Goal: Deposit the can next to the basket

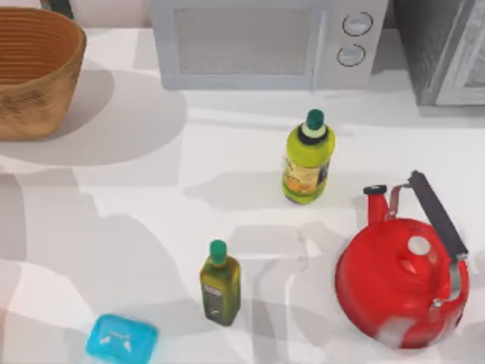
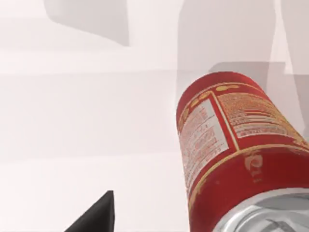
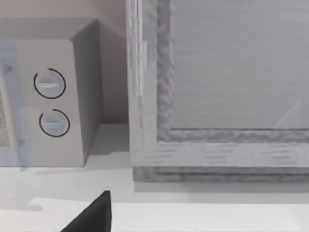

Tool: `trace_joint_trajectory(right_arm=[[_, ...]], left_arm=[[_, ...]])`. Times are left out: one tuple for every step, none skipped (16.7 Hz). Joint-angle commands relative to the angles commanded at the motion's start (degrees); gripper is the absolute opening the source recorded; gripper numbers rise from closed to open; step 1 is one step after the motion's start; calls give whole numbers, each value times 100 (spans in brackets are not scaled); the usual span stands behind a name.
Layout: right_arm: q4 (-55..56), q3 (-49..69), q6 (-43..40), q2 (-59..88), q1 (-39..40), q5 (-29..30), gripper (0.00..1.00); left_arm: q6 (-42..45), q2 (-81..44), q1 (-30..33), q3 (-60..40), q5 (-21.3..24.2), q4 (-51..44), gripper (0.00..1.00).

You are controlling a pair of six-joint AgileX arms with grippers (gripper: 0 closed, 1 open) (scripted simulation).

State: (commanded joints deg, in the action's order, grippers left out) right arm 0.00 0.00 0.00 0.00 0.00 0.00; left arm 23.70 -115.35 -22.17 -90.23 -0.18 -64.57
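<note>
The can [image 2: 231,145] is red with a silver top and a white label panel. It fills the near side of the left wrist view, over the white table, close beside the dark tip of my left gripper [image 2: 96,215]. Whether the gripper touches it I cannot tell. The basket [image 1: 34,72], tan woven wicker, stands at the table's far left corner in the top view. In the right wrist view, a dark tip of my right gripper [image 3: 94,215] faces the microwave and a grey cabinet.
A microwave [image 1: 265,42] and a grey cabinet [image 1: 447,45] line the back edge. On the table stand a yellow-green bottle [image 1: 307,159], an olive oil bottle [image 1: 220,284], a red kettle [image 1: 402,280] and a blue box [image 1: 121,339]. Bare tabletop lies to the right of the basket.
</note>
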Motion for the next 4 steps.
trace_joint_trajectory(right_arm=[[0, 0, 0, 0, 0, 0, 100], [0, 0, 0, 0, 0, 0, 100], [0, 0, 0, 0, 0, 0, 100], [0, 0, 0, 0, 0, 0, 100]], left_arm=[[-1, 32, 2, -116, 0, -175, 100], [-1, 65, 7, -231, 0, -326, 100], [-1, 92, 10, -320, -1, -422, 100], [-3, 104, 10, -357, -2, -457, 100]])
